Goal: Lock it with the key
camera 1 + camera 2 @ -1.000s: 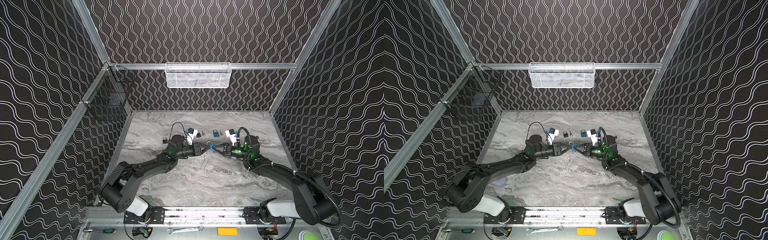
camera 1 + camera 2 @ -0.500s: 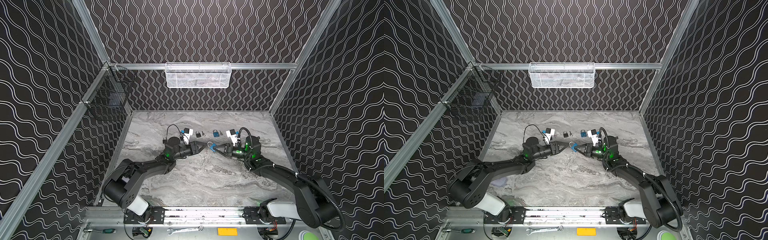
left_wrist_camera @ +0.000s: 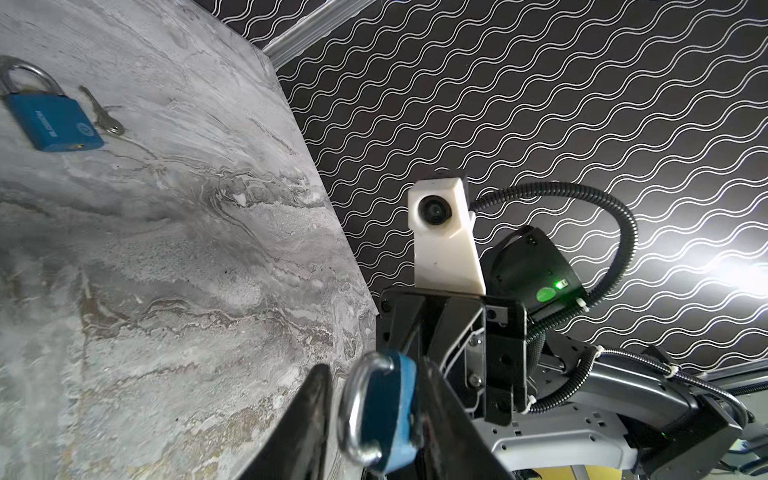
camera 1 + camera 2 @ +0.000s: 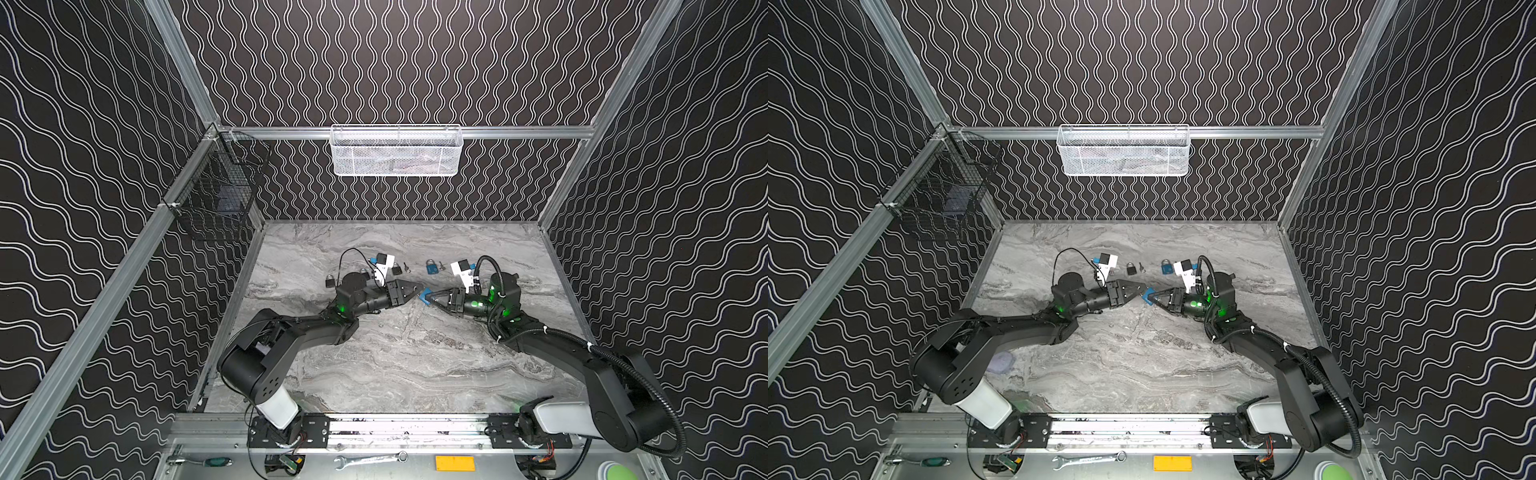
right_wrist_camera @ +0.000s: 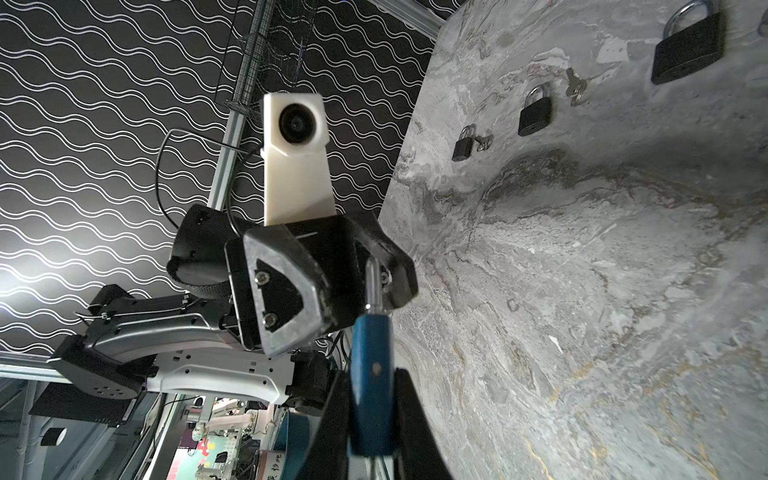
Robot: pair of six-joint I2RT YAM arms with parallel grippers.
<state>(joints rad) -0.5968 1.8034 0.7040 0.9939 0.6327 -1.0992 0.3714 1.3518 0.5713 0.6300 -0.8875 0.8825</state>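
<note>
A blue padlock (image 4: 424,296) (image 4: 1147,296) hangs above the middle of the marble table (image 4: 399,365), with my right gripper (image 4: 432,296) (image 5: 371,374) shut on its body (image 5: 371,365). Its silver shackle (image 5: 371,282) points at my left gripper (image 4: 417,287) (image 4: 1142,288). In the left wrist view the padlock (image 3: 390,415) sits between the left fingers. One finger (image 3: 440,399) is against the blue body, while a thin gap separates the other finger (image 3: 309,407) from the shackle. A key (image 3: 104,120) lies on the table; I cannot tell whether one is in the held lock.
A second blue padlock (image 4: 432,267) (image 3: 50,120) lies on the table behind the grippers. Black padlocks (image 5: 685,48) (image 5: 536,112) (image 5: 463,147) and small keys (image 5: 575,89) lie nearby. A white mesh basket (image 4: 397,151) hangs on the back wall and a black wire basket (image 4: 216,195) on the left wall.
My left gripper drew back to the left away from the padlock, then came forward again until its fingers are around it. The right gripper has kept hold of the padlock in place.
</note>
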